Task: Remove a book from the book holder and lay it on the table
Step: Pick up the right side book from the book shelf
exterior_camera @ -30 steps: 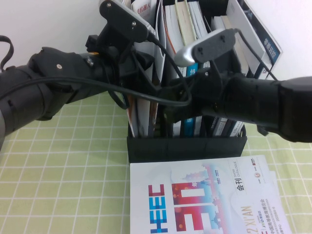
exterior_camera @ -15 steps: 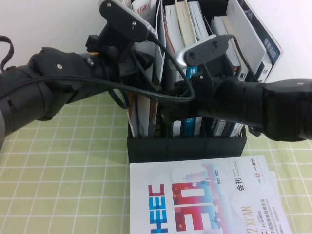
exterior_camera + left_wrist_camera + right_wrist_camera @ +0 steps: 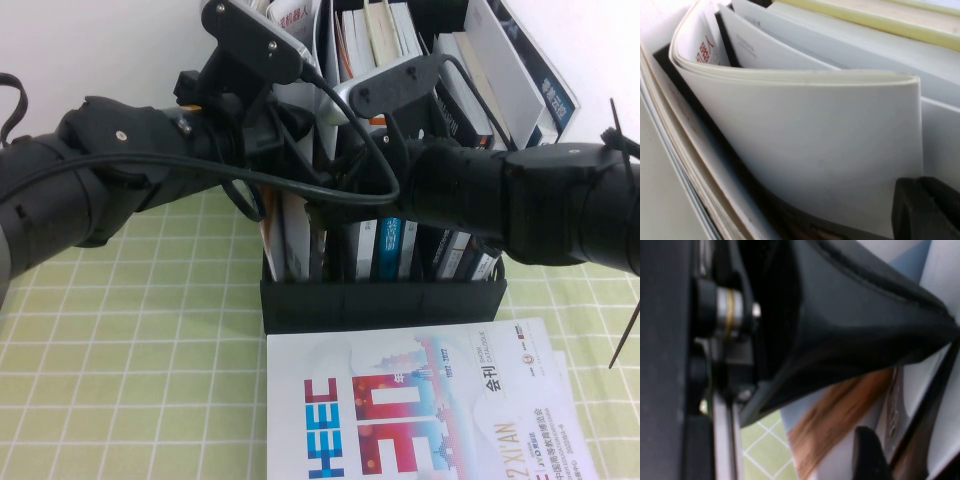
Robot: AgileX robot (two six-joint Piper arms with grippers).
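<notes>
The black book holder [image 3: 385, 303] stands upright on the green checked table [image 3: 130, 350], packed with books. The book shows at the top of the leftmost compartment as a white strip with red characters [image 3: 296, 16]; its lower edge [image 3: 272, 235] shows pinkish. In the left wrist view the same red characters [image 3: 705, 49] sit behind a bent white cover [image 3: 815, 135]. My left gripper [image 3: 292, 138] is at the top of that left compartment. My right gripper [image 3: 362, 178] reaches in from the right, close beside the left one, over the middle compartments.
The white magazine with blue-red lettering [image 3: 420, 400] lies flat on the table in front of the holder. Blue-spined books [image 3: 390, 250] stand in the middle compartment. A black cable [image 3: 330, 195] loops between the two arms. A white wall is behind.
My right arm has moved up and to the left, closer to the left gripper at the holder's top. My left arm has stayed in place.
</notes>
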